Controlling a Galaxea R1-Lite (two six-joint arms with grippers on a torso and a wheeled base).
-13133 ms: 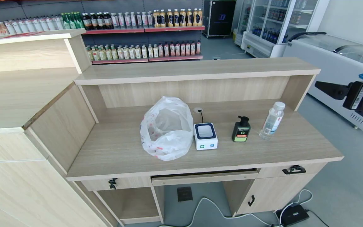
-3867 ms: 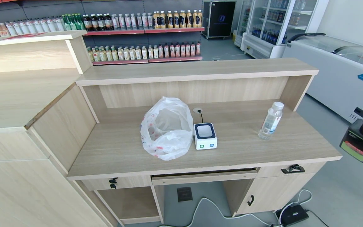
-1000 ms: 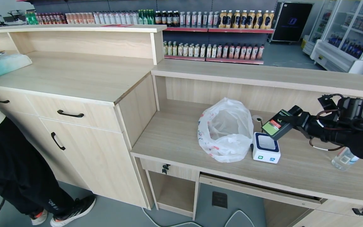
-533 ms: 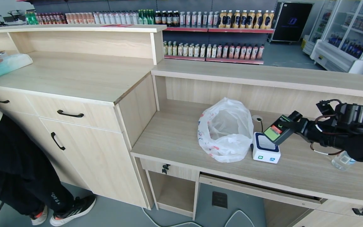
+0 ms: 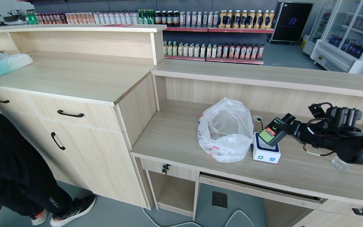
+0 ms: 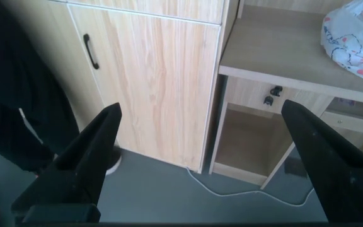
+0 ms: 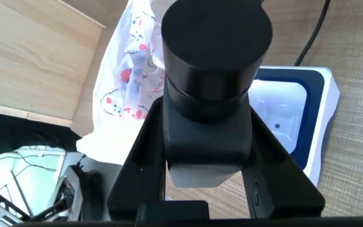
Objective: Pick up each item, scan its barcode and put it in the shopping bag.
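Head view: shows the right claw (image 5: 288, 126) clenched on a black pump bottle (image 5: 271, 134), held tilted just above the white scanner (image 5: 265, 154), green and red label facing up. Cannot tell whether touching the scanner or slightly apart. Just beside the scanner, toward the left, the open shopping bag (image 5: 225, 129), mouth up. Leaves bare counter (image 5: 175, 135) from the bag to the side wall (image 5: 139, 107), plus a strip along the front edge. Closed in behind by the back panel (image 5: 219, 93) and the shelf (image 5: 232, 74) above it. Hides most of the water bottle (image 5: 339, 163) behind the right arm, with little more than its base to make out.

Right wrist view: looks along the pump bottle (image 7: 216, 38) from the pump end, body mostly covered by its own cap, both fingers (image 7: 137, 170) pressed on its sides. Beyond it, the scanner (image 7: 295, 120) window and part of the shopping bag (image 7: 128, 82).

Left wrist view: gives the left claw (image 6: 200, 161) released, fingers (image 6: 80, 164) wide apart, held high and nearly level before a cupboard door (image 6: 162, 82). Cuts the shopping bag (image 6: 355, 34) off at the picture's edge.
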